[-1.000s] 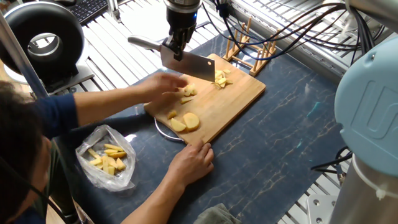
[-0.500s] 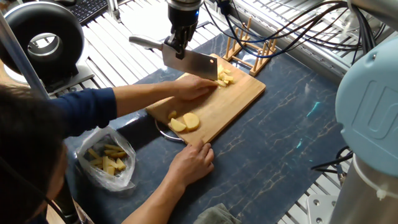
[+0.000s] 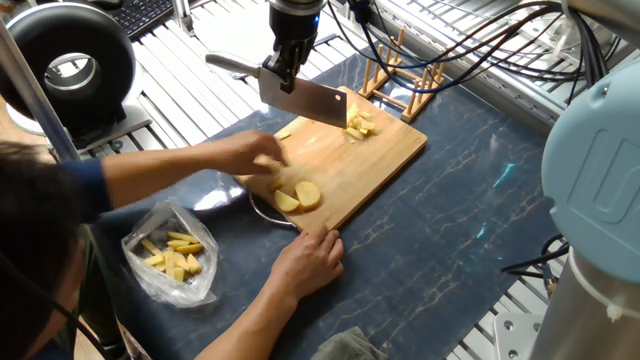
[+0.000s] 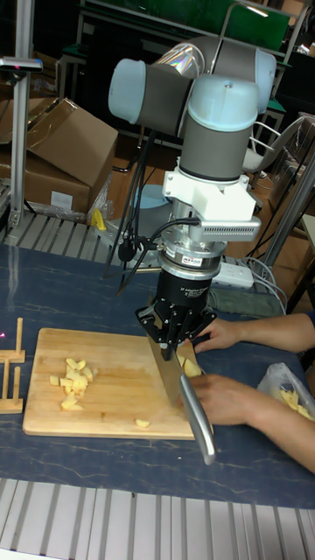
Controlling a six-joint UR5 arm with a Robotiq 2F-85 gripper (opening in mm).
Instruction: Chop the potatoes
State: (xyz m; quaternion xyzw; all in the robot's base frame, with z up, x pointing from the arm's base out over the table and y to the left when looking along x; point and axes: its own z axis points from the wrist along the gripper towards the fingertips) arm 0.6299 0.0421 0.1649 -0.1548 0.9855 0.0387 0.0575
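My gripper (image 3: 286, 72) (image 4: 178, 339) is shut on a cleaver (image 3: 304, 102) (image 4: 171, 381) and holds it just above the back of the bamboo cutting board (image 3: 375, 160) (image 4: 105, 404). A pile of chopped potatoes (image 3: 358, 125) (image 4: 72, 375) lies beyond the blade, near the board's far end. Two or three large potato slices (image 3: 298, 196) rest near the board's front edge. A single potato piece (image 3: 284, 132) lies under the blade's left end. A person's hand (image 3: 250, 155) (image 4: 229, 398) hovers over the board beside the slices.
The person's other hand (image 3: 310, 260) grips the board's front corner. A clear plastic bag of yellow pieces (image 3: 172, 255) lies at the front left. A wooden rack (image 3: 400, 80) stands behind the board. A round black device (image 3: 70, 65) sits at the far left.
The person's hand has drawn back from under the blade toward the left and now sits beside the large slices. The cleaver has hardly moved.
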